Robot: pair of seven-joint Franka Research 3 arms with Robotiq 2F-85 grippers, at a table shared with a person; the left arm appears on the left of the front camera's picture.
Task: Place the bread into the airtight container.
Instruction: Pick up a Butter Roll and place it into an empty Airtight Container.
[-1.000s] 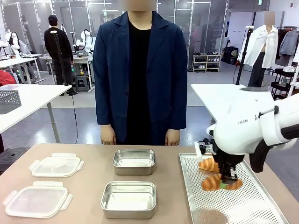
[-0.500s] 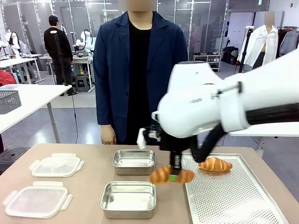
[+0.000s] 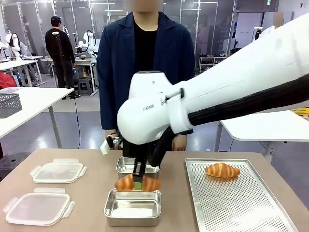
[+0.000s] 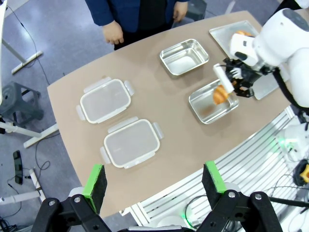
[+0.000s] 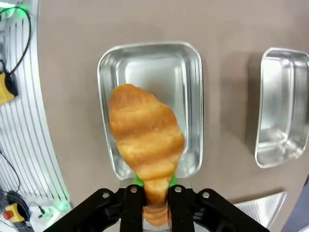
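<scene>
One croissant (image 5: 145, 130) pinched around its middle by right gripper (image 3: 137, 183), hanging just above near steel container (image 3: 133, 209). Held clear of rim, likely for straight drop inside. Second croissant (image 3: 222, 170) lies on perforated tray (image 3: 231, 208). Left gripper (image 4: 153, 180) spread wide, empty, high over table (image 3: 91, 193), out of way. Lids (image 3: 58, 172) off, set aside so container is open for loading.

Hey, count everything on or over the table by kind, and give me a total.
Croissants: 2
Steel containers: 2
Clip-on lids: 2
Perforated tray: 1
Total: 7
</scene>
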